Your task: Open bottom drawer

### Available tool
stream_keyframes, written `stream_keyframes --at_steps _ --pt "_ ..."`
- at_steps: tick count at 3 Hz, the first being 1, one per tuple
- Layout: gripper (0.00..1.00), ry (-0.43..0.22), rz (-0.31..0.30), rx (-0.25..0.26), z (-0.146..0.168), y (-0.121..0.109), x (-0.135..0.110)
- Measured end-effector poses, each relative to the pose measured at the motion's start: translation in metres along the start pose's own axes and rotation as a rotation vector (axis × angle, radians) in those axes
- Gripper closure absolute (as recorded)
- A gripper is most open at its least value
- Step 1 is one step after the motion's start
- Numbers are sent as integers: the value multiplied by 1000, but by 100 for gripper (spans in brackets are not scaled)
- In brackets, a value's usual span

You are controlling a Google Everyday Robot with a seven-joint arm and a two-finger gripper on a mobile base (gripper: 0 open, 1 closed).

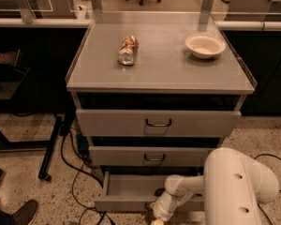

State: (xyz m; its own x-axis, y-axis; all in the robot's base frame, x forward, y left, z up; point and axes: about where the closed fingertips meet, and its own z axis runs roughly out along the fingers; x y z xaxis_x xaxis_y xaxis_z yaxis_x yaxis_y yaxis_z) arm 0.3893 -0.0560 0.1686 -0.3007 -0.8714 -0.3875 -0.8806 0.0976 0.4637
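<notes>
The bottom drawer (131,191) of the grey cabinet is pulled out, showing its plain grey tray. Its front (122,204) sits near the lower edge of the view. My white arm (234,186) reaches down from the right, and my gripper (158,214) is at the middle of the drawer front, where the handle is hidden behind it. The middle drawer (154,156) and the top drawer (158,123) above are pushed in, each with a dark wire handle.
On the cabinet top (159,69) lie a crushed can (128,49) and a white bowl (205,45). Black cables (75,172) run over the floor at left. A person's shoes (9,205) are at the lower left. A dark stand leg (51,149) is left of the cabinet.
</notes>
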Motion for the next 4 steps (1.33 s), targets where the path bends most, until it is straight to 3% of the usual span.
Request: stream_keyframes --at_steps 4 --pt "0 -16 41 -41 7 37 16"
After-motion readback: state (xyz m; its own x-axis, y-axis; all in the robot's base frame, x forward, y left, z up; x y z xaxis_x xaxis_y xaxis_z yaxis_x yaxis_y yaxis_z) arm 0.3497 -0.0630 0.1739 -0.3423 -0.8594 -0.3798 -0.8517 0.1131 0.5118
